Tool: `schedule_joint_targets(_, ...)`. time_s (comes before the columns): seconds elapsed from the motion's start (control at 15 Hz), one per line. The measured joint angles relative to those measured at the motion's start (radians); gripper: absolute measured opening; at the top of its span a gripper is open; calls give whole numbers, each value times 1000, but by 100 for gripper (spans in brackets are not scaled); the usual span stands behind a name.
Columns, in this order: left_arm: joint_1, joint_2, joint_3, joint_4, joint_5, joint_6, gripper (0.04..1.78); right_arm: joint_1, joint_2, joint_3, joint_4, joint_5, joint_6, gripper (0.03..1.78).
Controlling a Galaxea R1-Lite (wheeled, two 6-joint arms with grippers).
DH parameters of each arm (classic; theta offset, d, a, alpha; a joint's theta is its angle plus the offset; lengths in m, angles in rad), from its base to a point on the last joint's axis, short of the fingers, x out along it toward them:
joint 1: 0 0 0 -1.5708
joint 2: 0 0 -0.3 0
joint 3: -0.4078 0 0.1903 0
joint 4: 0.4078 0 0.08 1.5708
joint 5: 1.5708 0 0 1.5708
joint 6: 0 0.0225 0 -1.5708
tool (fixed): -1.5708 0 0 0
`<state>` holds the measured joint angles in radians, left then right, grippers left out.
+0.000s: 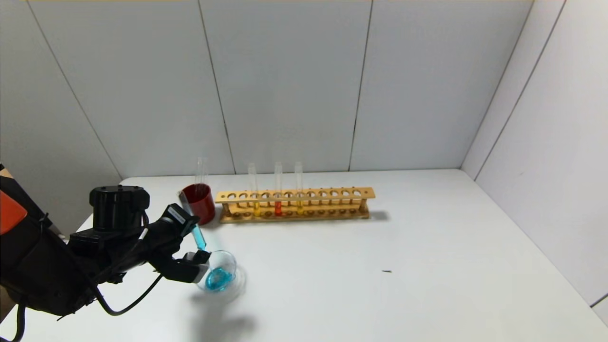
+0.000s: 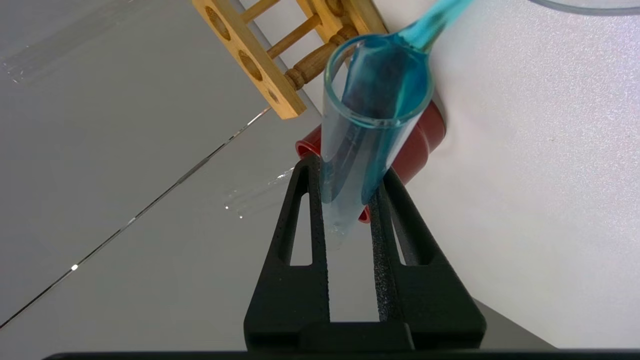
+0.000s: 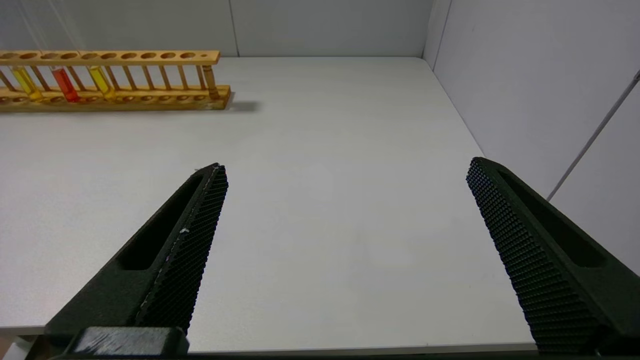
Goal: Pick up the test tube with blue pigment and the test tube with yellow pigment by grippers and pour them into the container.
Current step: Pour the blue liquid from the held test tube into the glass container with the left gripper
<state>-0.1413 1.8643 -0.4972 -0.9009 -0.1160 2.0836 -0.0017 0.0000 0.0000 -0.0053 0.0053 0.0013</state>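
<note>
Currently the left gripper (image 1: pixel 190 240) is clamped on the blue tube (image 1: pixel 197 236), holding it tipped with its open mouth pointing down over the glass dish (image 1: pixel 219 273). Blue liquid runs from the tube's mouth, and a blue pool already lies in the dish. The dish sits on the white table (image 1: pixel 403 266) near its left front area, and looks tilted against the gripper's lower finger. Just behind the gripper stands a dark red cup (image 1: pixel 199 203) with an empty clear tube in it. To the cup's right is a long wooden rack (image 1: pixel 294 204) holding three upright tubes: the yellow tube (image 1: pixel 299 187), a red-orange tube (image 1: pixel 278 188) and another yellow-tinted one (image 1: pixel 254 190). The right gripper (image 3: pixel 345 185) hangs above the table's bare right side, well apart from the rack, its fingers spread wide and holding nothing.
</note>
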Motion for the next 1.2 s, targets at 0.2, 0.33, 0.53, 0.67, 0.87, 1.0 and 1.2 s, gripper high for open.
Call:
schedule_joint_targets(0.2,0,-7,-1,-16,0,45,30,0,0,0,0,0,0,175)
schedule_joint_targets(0.33,0,-11,2,-47,-1,72,30,0,0,0,0,0,0,175)
schedule_joint_targets(0.53,-1,-18,5,-50,-2,79,30,0,0,0,0,0,0,175)
schedule_joint_targets(0.67,-3,-30,15,-50,-4,89,30,0,0,0,0,0,0,175)
schedule_joint_targets(0.87,-8,-63,50,-51,-5,125,30,0,0,0,0,0,0,175)
schedule_joint_targets(1.0,-9,-70,54,-50,0,126,30,0,0,0,0,0,0,175)
schedule_joint_targets(1.2,-14,-68,55,-48,3,118,30,0,0,0,0,0,0,175)
